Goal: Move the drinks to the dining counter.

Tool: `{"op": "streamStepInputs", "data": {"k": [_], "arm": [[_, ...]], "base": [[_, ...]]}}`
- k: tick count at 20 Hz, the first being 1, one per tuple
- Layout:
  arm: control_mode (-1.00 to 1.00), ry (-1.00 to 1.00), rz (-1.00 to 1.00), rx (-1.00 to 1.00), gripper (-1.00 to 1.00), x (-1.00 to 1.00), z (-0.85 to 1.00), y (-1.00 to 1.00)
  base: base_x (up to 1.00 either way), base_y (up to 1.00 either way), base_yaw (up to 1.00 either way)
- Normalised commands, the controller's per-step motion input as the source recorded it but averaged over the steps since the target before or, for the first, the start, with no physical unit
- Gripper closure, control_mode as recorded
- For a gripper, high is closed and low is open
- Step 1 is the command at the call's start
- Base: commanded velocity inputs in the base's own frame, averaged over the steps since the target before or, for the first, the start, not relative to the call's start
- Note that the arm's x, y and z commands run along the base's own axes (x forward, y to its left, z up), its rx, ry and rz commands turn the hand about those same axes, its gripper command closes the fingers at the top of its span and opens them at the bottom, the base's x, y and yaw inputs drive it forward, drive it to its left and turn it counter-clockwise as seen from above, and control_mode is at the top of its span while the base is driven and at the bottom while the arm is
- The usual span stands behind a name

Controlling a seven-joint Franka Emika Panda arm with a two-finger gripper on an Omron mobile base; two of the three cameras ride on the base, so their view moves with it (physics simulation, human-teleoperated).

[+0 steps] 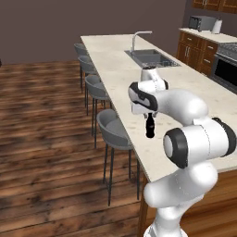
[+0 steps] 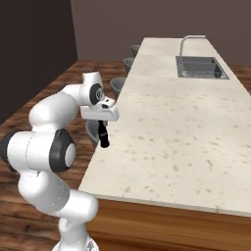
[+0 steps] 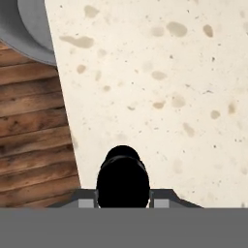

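Observation:
My gripper [image 1: 149, 116] [image 2: 102, 123] points down, shut on the neck of a small dark bottle [image 1: 149, 127] [image 2: 103, 136]. The bottle hangs upright over the near left edge of the dining counter [image 1: 121, 69] [image 2: 171, 122], a long pale speckled stone top. Whether its base touches the stone I cannot tell. From the hand view, the bottle [image 3: 122, 177] is a black round shape between the fingers of the gripper [image 3: 122, 197]. It lies just inside the counter [image 3: 169, 97] edge, with wooden floor to its left.
Grey round stools [image 1: 111, 127] [image 2: 120, 86] line the counter's floor side; one stool [image 3: 29, 29] sits right beside the edge. A sink [image 1: 152, 58] [image 2: 201, 67] with a curved faucet [image 1: 138, 39] [image 2: 188, 41] lies far along the top. Wooden cabinets, an oven [image 1: 226, 69] and a microwave [image 1: 202, 22] stand at the right.

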Motion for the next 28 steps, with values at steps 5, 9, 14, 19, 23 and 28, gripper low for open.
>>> {"op": "streamStepInputs", "data": {"k": [5, 9, 14, 19, 23, 28], "arm": [[-1.0, -0.08, 0.0, 0.0, 1.0, 0.36, -0.38, 0.0], [-1.0, -0.02, 0.0, 0.0, 1.0, 0.22, -0.34, 0.0], [-1.0, 0.0, 0.0, 0.0, 1.0, 0.11, -0.22, 0.0], [-1.0, -0.01, 0.0, 0.0, 1.0, 0.03, -0.15, 0.0], [-1.0, -0.06, 0.0, 0.0, 1.0, 0.0, -0.14, 0.0], [-1.0, -0.09, 0.0, 0.0, 1.0, 0.0, -0.13, 0.0]], "base": [[0.0, 0.0, 0.0], [0.0, 0.0, 0.0], [0.0, 0.0, 0.0], [0.0, 0.0, 0.0], [0.0, 0.0, 0.0], [0.0, 0.0, 0.0]]}}
